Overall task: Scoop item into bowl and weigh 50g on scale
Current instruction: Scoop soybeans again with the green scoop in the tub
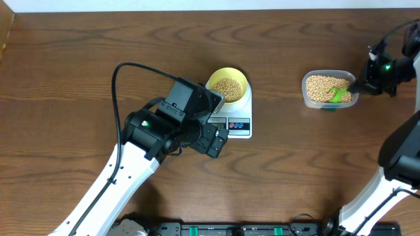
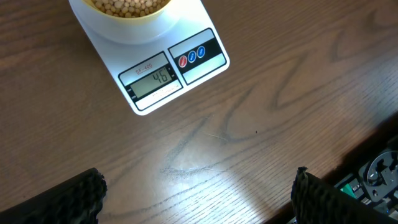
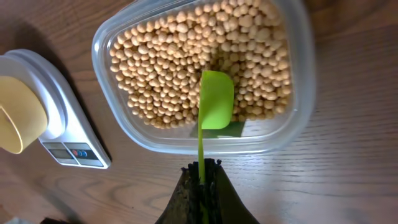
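Note:
The pale yellow bowl (image 1: 228, 85) holds tan beans and stands on the white scale (image 1: 239, 123). In the left wrist view the scale (image 2: 155, 68) shows a reading on its display, with the bowl (image 2: 127, 9) at the top edge. My left gripper (image 2: 198, 193) is open and empty, just in front of the scale (image 1: 213, 141). My right gripper (image 3: 202, 171) is shut on a green scoop (image 3: 215, 99), whose blade rests over the beans (image 3: 186, 56) in the clear tub (image 1: 328, 90). The right gripper (image 1: 359, 82) is at the tub's right end.
The table's front edge with black hardware (image 2: 373, 174) lies at the bottom of the overhead view. The left arm's black cable (image 1: 118, 85) loops over the table at left. The scale (image 3: 62, 134) and bowl (image 3: 18, 121) sit left of the tub in the right wrist view.

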Robot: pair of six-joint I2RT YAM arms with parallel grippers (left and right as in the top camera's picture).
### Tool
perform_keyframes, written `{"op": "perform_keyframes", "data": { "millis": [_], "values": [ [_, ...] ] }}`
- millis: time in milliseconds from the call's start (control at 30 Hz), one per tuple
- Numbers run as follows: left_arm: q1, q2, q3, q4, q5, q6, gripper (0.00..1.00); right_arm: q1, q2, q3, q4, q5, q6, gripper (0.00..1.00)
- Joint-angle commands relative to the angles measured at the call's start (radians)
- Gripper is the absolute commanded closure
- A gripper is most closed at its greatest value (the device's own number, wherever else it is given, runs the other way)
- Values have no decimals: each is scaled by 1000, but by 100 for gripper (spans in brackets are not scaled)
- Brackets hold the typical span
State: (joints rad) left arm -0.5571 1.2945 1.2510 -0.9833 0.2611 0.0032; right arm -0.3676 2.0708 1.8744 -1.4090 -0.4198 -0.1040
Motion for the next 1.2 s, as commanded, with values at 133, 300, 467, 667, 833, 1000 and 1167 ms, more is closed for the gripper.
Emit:
{"op": "perform_keyframes", "data": {
  "millis": [133,300,467,667,833,1000,1167],
  "values": [
    [4,-2,-2,1,8,-1,2,-22,8,-4,-6,-97,-68,99],
    [4,-2,-2,1,8,-1,2,-22,8,-4,-4,-145,-85,99],
    [4,-2,-2,1,8,-1,2,-28,8,-4,-5,-195,-96,99],
    [4,-2,-2,1,8,-1,2,-58,8,-4,-5,-268,-114,99],
    [4,-2,-2,1,8,-1,2,-97,8,-4,-5,-314,-122,99],
    [4,-2,-2,1,8,-1,2,-135,8,-4,-6,-428,-153,99],
    [4,-2,-2,1,8,-1,2,-142,8,-4,-10,-552,-183,99]
  ]
}}
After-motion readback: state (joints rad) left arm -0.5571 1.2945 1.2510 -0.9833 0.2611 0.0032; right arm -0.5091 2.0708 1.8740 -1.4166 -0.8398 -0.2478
